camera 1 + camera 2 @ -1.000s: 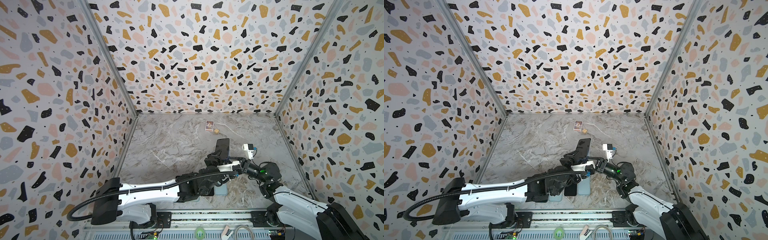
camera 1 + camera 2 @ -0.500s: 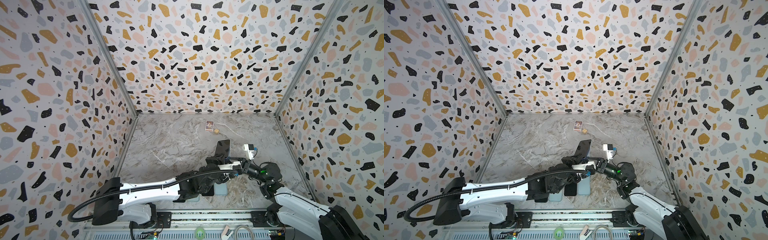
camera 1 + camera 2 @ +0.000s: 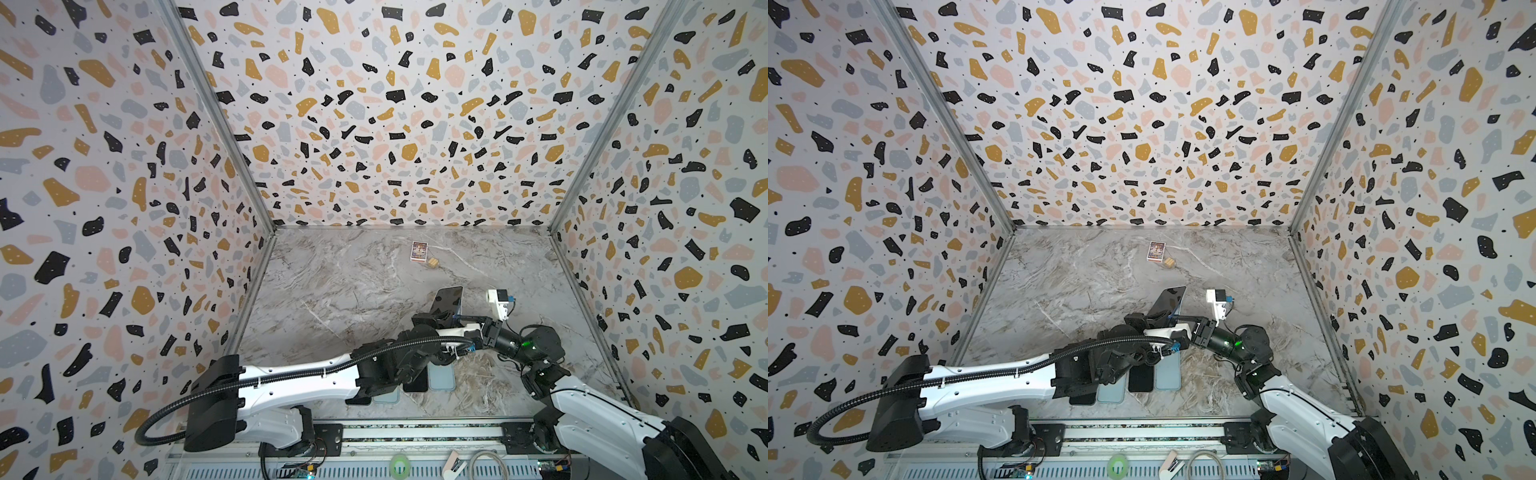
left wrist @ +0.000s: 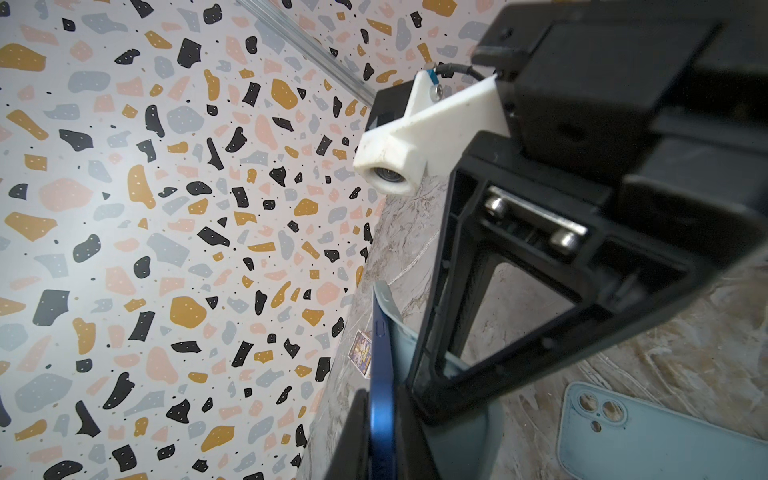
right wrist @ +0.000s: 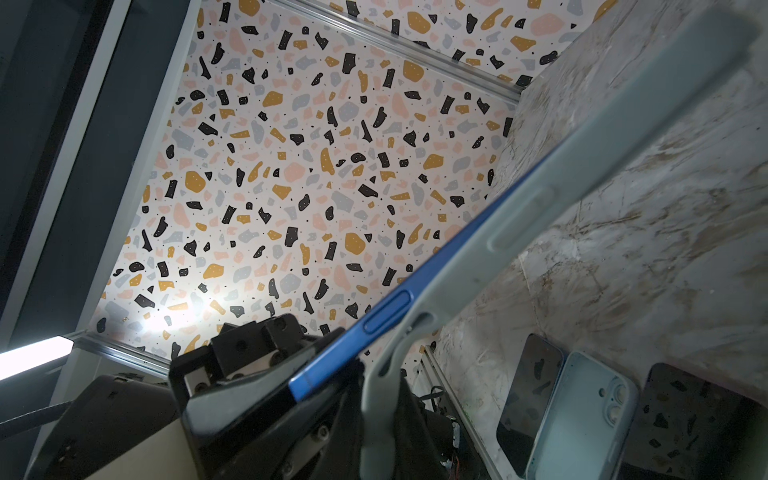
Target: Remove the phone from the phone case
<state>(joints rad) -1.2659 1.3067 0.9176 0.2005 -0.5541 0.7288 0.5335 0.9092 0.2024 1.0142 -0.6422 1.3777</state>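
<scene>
left gripper (image 3: 432, 321) has just clamped the phone (image 5: 386, 318); our right gripper (image 3: 461, 320) pinches the case (image 5: 602, 151). next we should pull them apart.

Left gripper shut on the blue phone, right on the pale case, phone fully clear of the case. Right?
No: the phone is only partly out. The right wrist view shows the case peeled off its gripped end but still wrapping its edge farther up. Left gripper shut on the phone, right gripper on the case: correct.
</scene>
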